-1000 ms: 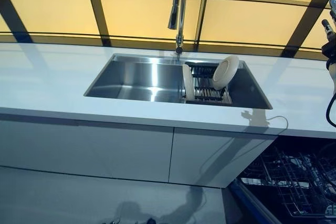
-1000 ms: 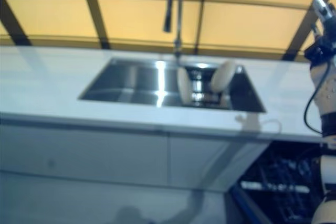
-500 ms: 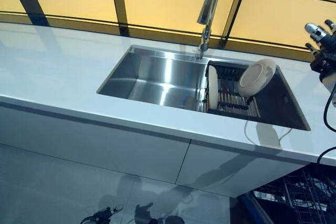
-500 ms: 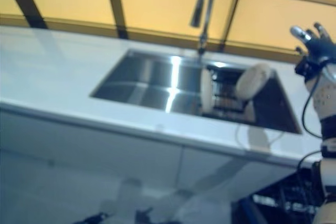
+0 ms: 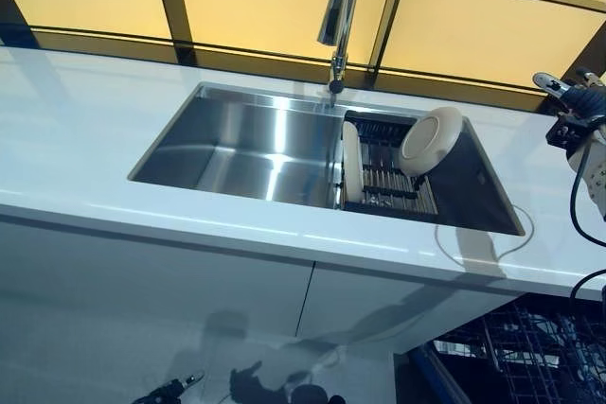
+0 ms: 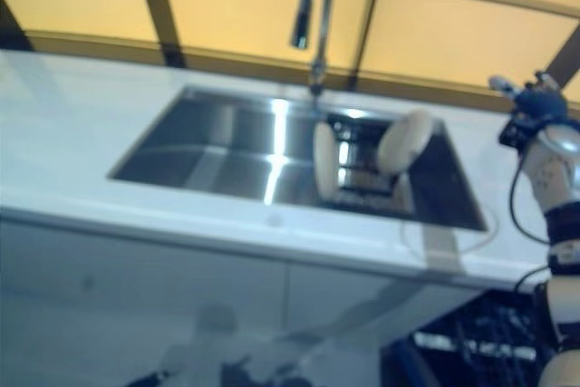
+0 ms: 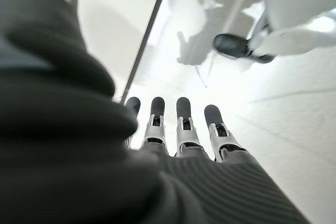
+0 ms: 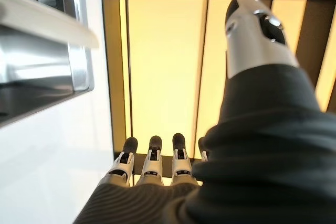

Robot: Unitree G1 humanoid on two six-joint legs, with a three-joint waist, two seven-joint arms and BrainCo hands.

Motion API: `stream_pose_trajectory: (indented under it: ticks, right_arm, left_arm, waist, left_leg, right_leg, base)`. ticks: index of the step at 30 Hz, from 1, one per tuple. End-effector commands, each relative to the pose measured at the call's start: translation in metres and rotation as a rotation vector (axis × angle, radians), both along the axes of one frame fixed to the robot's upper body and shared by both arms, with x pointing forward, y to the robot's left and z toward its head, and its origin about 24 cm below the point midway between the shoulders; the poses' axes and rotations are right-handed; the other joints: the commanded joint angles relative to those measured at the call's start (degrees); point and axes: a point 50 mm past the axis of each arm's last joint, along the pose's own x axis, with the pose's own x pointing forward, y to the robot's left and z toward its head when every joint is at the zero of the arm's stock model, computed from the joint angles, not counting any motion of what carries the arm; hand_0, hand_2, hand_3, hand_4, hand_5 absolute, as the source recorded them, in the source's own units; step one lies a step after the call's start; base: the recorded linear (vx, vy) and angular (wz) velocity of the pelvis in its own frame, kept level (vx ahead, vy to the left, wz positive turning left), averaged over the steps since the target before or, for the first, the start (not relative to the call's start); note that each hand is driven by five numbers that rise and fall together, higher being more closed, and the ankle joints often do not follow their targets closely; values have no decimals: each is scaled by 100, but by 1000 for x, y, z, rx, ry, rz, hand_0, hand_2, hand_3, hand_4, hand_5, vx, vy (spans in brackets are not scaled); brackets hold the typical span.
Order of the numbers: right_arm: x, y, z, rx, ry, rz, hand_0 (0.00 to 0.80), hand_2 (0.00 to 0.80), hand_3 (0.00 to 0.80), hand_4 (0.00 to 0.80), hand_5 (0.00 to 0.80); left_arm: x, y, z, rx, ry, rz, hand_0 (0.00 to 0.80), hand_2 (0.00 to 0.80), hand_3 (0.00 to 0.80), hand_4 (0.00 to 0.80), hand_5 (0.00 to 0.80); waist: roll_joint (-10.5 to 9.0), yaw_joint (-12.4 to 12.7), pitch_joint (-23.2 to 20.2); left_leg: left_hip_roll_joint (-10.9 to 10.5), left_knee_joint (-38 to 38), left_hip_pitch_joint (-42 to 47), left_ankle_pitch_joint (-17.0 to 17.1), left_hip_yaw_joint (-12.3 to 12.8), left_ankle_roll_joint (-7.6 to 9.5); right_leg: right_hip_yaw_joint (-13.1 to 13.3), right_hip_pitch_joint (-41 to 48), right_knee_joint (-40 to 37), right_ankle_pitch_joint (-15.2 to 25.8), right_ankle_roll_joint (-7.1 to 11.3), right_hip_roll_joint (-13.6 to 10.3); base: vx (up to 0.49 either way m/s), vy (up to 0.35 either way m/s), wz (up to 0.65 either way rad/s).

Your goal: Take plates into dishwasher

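Two white plates stand in a dark rack [image 5: 388, 182] in the right half of the steel sink [image 5: 237, 144]. One plate [image 5: 351, 162] stands on edge at the rack's left. The other plate [image 5: 431, 139] leans at the rack's back right. My right hand [image 5: 571, 106] is raised over the counter to the right of the sink, fingers [image 8: 152, 163] straight and empty. My left hand [image 7: 178, 129] shows at the bottom edge of the head views, left of centre, hanging low with straight fingers over the pale floor. The dishwasher's wire rack [image 5: 530, 352] is pulled out at the lower right.
A tall chrome tap [image 5: 339, 16] rises behind the sink's middle. The white counter [image 5: 76, 130] runs left and right, with white cabinet doors [image 5: 189, 300] below. A yellow window wall [image 5: 256, 2] stands behind.
The whole picture has shifted, so the camera moved. My right hand stays raised to the right of the sink. The plates have not moved.
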Motion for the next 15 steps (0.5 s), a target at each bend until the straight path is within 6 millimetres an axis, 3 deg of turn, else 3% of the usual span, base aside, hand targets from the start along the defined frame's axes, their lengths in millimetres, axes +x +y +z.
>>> stream_pose_trajectory:
  ticks: [1, 5, 15]
  right_arm:
    - [-12, -9, 55, -67, -115, -38, 0, 0, 0, 0, 0]
    - [-10, -6, 55, -74, -111, -13, 0, 0, 0, 0, 0]
    - [-6, 13, 70, -76, -194, 42, 0, 0, 0, 0, 0]
  left_arm:
    - [-6, 11, 2, 30, 13, -41, 0, 0, 0, 0, 0]
    - [-20, 13, 0, 39, 30, -33, 0, 0, 0, 0, 0]
    - [-23, 10, -1, 13, 19, -55, 0, 0, 0, 0, 0]
  waist:
    - [-10, 158, -289]
    - [48, 139, -270]
    - [181, 133, 51]
  left_leg:
    - [-148, -192, -44, -143, 130, 204]
    - [-134, -248, -34, -128, 142, 170]
    - [-113, -248, -450, -29, 66, 100]
  right_leg:
    - [-44, 274, -3, -523, 323, -126]
    - [-26, 241, -3, -544, 332, -124]
    - [-34, -128, -3, -508, 364, -136]
  base:
    - [84, -53, 2]
    - [108, -54, 1]
    - [17, -27, 0]
